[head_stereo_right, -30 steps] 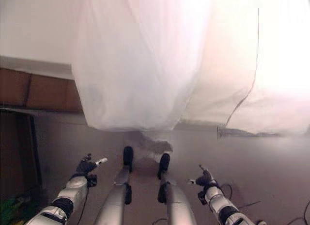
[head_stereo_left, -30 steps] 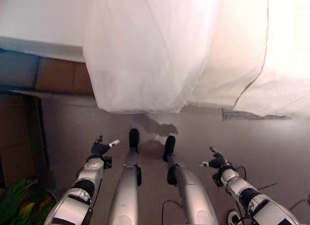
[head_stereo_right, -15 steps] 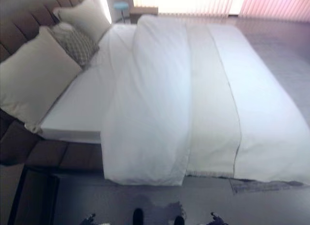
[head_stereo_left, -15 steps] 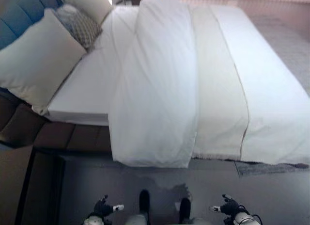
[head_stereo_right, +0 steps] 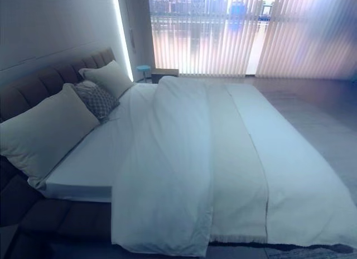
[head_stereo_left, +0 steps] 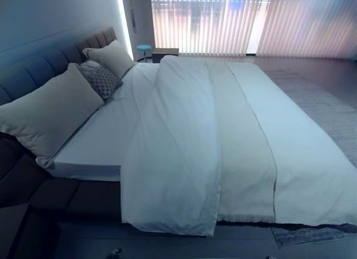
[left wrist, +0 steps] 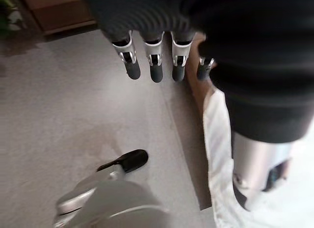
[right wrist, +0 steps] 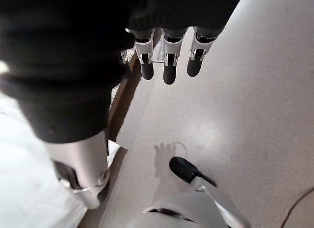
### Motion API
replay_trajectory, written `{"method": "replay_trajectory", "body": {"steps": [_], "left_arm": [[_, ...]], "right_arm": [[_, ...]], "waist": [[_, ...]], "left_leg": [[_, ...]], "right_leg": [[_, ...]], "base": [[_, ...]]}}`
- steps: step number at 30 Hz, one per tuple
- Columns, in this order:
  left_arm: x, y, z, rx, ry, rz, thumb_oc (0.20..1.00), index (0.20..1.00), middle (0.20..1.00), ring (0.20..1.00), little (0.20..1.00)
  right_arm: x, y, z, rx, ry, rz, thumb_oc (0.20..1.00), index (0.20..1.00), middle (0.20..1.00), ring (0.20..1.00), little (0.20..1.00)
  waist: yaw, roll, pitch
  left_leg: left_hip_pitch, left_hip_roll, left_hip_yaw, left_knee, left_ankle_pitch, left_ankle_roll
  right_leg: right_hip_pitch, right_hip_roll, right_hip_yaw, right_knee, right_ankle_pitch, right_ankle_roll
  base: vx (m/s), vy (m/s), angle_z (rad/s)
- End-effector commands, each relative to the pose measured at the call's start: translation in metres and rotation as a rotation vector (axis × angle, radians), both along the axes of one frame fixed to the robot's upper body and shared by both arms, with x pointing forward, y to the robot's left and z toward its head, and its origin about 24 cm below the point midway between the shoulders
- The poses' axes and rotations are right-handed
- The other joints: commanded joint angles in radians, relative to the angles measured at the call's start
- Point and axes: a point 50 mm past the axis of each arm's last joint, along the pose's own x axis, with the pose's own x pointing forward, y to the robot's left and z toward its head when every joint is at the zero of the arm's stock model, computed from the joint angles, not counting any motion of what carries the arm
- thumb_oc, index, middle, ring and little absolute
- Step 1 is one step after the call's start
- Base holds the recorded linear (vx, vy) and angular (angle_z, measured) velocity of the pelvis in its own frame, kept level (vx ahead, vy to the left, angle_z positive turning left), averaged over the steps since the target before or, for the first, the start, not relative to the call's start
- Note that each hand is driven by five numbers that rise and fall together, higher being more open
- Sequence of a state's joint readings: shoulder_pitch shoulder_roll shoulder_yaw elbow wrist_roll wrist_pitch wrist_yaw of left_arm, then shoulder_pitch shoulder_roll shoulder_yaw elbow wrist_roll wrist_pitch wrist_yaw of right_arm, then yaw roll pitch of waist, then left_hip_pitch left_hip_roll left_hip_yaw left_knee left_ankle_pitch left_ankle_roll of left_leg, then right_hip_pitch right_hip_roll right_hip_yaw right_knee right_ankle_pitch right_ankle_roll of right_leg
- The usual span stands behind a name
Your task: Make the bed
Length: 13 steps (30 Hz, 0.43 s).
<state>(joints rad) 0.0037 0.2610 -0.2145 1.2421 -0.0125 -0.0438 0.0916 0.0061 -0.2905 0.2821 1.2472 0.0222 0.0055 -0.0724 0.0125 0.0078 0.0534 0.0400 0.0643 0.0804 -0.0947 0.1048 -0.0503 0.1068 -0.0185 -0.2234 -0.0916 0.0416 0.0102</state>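
Both hands, left point(left wrist: 162, 21) and right point(right wrist: 167, 21), hang with loose fingers holding nothing; next they should grab the folded-back duvet point(head_stereo_left: 178, 142) and pull it toward the pillows point(head_stereo_left: 50, 111).

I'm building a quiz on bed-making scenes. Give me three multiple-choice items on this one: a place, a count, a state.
1. Where do the pillows lie?
A. By the headboard
B. On the floor
C. At the bed's foot

2. How many pillows show?
A. One
B. Three
C. Five

3. How are the left hand's fingers?
A. Curled round the duvet
B. Pinching a pillow
C. Straight, holding nothing

Answers:
1 A: the pillows lean at the headboard.
2 B: two plain ones and a patterned pillow between them.
3 C: the left hand hangs over the floor, off the duvet.
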Motion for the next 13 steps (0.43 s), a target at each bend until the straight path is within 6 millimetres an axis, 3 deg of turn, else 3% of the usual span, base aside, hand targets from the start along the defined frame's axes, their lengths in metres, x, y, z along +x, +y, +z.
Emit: {"method": "replay_trajectory", "body": {"steps": [1, 13], "left_arm": [[0.0202, -0.0015, 0.0036, 0.014, -0.029, -0.043, 1.000, 1.000, 1.000, 1.000, 1.000], [0.0220, -0.0061, 0.0034, 0.013, -0.033, -0.091, 1.000, 1.000, 1.000, 1.000, 1.000]], "right_arm": [[0.0263, 0.0026, 0.0045, -0.012, -0.046, 0.040, 1.000, 1.000, 1.000, 1.000, 1.000], [0.0247, 0.0061, 0.0031, -0.015, -0.029, 0.080, 1.000, 1.000, 1.000, 1.000, 1.000]], "waist": [[-0.014, -0.033, 0.022], [-0.016, -0.031, 0.016]], "left_leg": [[0.039, -0.081, 0.018, 0.007, -0.058, 0.007], [0.063, -0.071, 0.042, 0.007, -0.072, 0.003]], "right_leg": [[-0.011, -0.015, 0.018, 0.029, -0.006, 0.085], [0.011, -0.011, 0.023, 0.011, -0.004, 0.091]], "base": [[0.00, 0.000, 0.00], [0.00, -0.002, -0.01]]}}
